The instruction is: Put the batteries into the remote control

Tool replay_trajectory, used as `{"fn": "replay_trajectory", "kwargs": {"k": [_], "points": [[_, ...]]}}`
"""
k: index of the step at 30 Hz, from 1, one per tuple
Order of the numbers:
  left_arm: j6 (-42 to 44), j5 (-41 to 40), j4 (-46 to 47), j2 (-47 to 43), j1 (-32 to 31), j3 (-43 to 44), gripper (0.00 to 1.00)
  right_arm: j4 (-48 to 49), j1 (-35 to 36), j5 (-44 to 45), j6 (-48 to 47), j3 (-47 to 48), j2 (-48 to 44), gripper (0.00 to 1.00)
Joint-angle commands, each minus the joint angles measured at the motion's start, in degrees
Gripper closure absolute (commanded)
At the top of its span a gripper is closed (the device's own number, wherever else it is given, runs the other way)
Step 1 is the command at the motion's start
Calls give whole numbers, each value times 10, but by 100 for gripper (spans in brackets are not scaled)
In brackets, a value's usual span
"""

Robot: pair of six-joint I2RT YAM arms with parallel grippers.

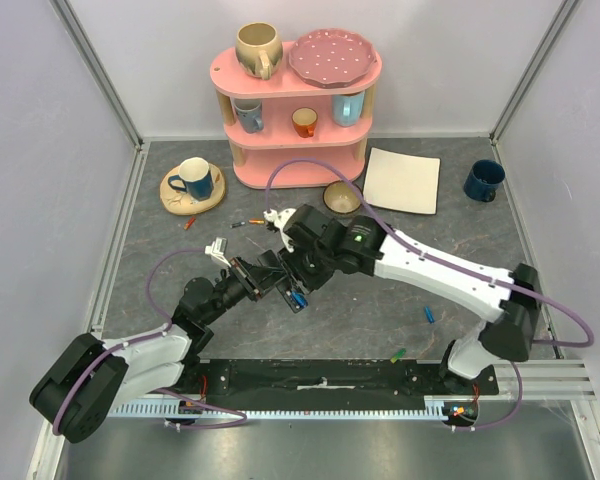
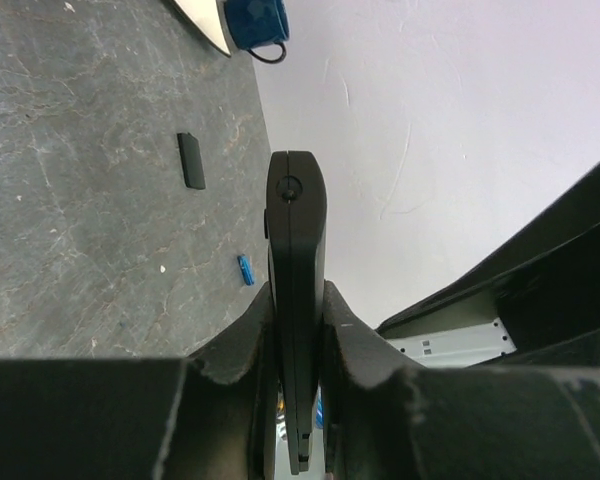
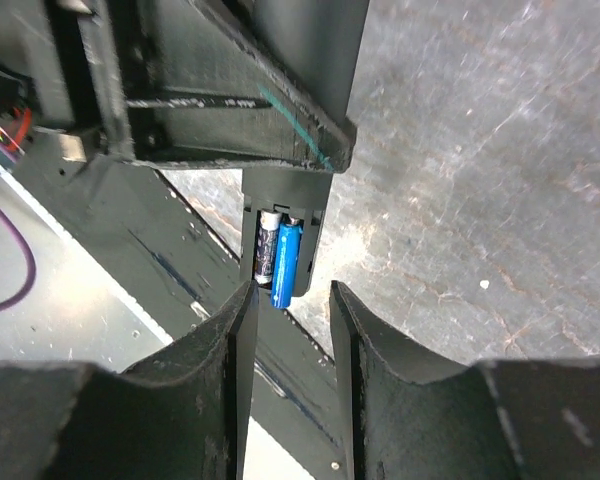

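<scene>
Seating step. The left end effector (image 2: 298,300) is clenched on the remote control (image 2: 296,240), held edge-on above the surface (image 2: 80,200). The right end effector (image 3: 290,295), released, hovers just above the remote's open bay. There a blue battery (image 3: 286,262) lies beside a second battery (image 3: 267,245) (apparently not fully seated). Next move: press its protruding end home.
</scene>
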Motion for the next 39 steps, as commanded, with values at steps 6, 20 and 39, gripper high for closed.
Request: {"fn": "replay_trajectory", "kwargs": {"k": [6, 20, 39], "points": [[-33, 55, 117, 38, -1, -5, 98, 222, -21, 105, 28, -163, -186, 62], [-73, 93, 207, 79, -1, 7, 98, 533, -125, -162, 204, -456, -351, 27], [-119, 133, 267, 151, -1, 47, 98, 688, -128, -289, 243, -552, -319, 27]]}}
